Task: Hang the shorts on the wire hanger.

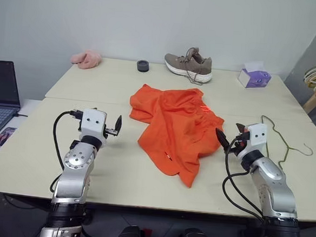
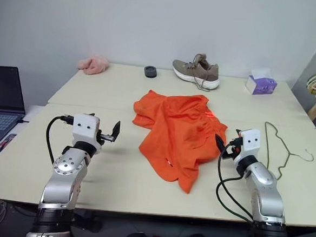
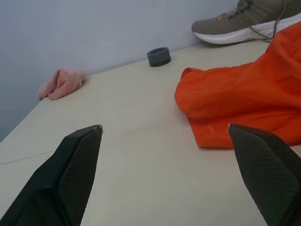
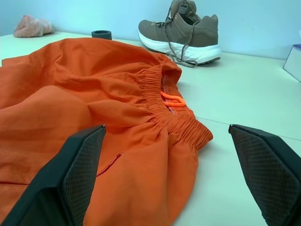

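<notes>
left hand [image 1: 115, 127]: closest thing to the camera along with its twin, hovering low over the counter [image 1: 31, 153], fingers spread wide, nothing in them. Shorts are off toward the middle from it, with a strip of bare counter between.
right hand [image 1: 228, 139]: also wide open and empty, and its dark fingertip sits just beside the shorts' edge. Looks like the nearer one to me.
shorts [image 1: 176, 128]: bright orange, crumpled flat mid-counter between both hands, long axis running from the near edge away toward the wall. In the right wrist view the gathered waistband and drawstring loop lie right ahead of the fingers.
wire hanger [image 1: 283, 139]: flat on the counter just outside the right hand, hook pointing outward, apart from the shorts.
my guess: left hand grabs the shorts first.
</notes>
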Controlling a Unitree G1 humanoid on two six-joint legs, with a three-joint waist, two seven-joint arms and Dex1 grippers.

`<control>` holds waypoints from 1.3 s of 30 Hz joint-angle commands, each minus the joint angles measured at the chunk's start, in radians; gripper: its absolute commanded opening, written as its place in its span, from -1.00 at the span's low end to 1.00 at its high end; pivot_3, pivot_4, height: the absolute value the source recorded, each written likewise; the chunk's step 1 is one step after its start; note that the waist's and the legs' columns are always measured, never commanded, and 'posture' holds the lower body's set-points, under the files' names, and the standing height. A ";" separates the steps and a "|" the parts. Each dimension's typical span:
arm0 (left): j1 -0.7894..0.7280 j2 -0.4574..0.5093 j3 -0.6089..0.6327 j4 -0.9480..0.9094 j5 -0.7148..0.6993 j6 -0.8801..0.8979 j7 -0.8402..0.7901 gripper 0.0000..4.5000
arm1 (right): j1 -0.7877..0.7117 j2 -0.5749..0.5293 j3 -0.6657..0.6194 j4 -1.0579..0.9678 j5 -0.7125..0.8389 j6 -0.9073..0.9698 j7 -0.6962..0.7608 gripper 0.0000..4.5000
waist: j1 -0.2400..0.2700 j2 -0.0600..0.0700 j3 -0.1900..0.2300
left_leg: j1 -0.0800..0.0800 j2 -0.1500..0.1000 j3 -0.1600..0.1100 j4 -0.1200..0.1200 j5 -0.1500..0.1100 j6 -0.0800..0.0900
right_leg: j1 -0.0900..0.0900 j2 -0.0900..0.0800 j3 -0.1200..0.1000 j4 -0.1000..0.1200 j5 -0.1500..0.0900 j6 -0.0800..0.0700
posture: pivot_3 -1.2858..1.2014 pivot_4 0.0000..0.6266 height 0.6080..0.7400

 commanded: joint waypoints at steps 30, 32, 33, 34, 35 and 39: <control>0.023 0.036 -0.107 -0.110 -0.228 0.133 -0.327 1.00 | 0.018 -0.127 0.052 -0.147 0.029 0.007 0.191 0.99 | -0.031 0.002 -0.019 | 0.000 0.000 0.000 0.001 0.000 0.000 | 0.001 0.000 0.001 0.000 0.000 0.000 | -0.07 -0.91 1.00; 0.018 0.063 -0.189 -0.128 -0.239 0.197 -0.410 1.00 | 0.038 -0.228 0.091 -0.249 0.094 0.091 0.331 0.99 | -0.035 0.003 -0.019 | 0.000 0.000 0.000 0.001 0.000 0.000 | 0.001 0.001 0.001 0.000 0.000 0.000 | -0.08 -0.91 1.00; 0.012 0.076 -0.232 -0.135 -0.252 0.235 -0.457 1.00 | 0.046 -0.276 0.104 -0.296 0.129 0.138 0.385 0.99 | -0.039 0.004 -0.019 | 0.000 0.000 0.000 0.000 0.000 0.000 | 0.001 0.001 0.001 0.000 0.000 0.000 | -0.08 -0.91 1.00; 0.004 0.087 -0.270 -0.138 -0.255 0.257 -0.492 1.00 | 0.052 -0.313 0.113 -0.328 0.156 0.173 0.420 0.99 | -0.041 0.004 -0.019 | 0.000 0.000 0.000 0.001 0.000 0.000 | 0.001 0.001 0.001 -0.001 0.000 0.000 | -0.09 -0.90 1.00; -0.002 0.095 -0.289 -0.140 -0.257 0.270 -0.512 1.00 | 0.054 -0.335 0.117 -0.345 0.172 0.195 0.434 0.99 | -0.043 0.004 -0.019 | 0.000 0.000 0.000 0.000 0.000 0.001 | 0.002 0.001 0.001 -0.001 0.000 0.000 | -0.09 -0.90 1.00; -0.073 0.080 -0.374 -0.114 -0.290 0.349 -0.596 1.00 | 0.057 -0.398 0.129 -0.383 0.185 0.234 0.477 0.99 | -0.055 0.003 -0.019 | 0.001 0.000 -0.001 0.002 0.000 0.001 | 0.002 0.002 0.001 -0.001 -0.001 0.000 | -0.11 -0.91 1.00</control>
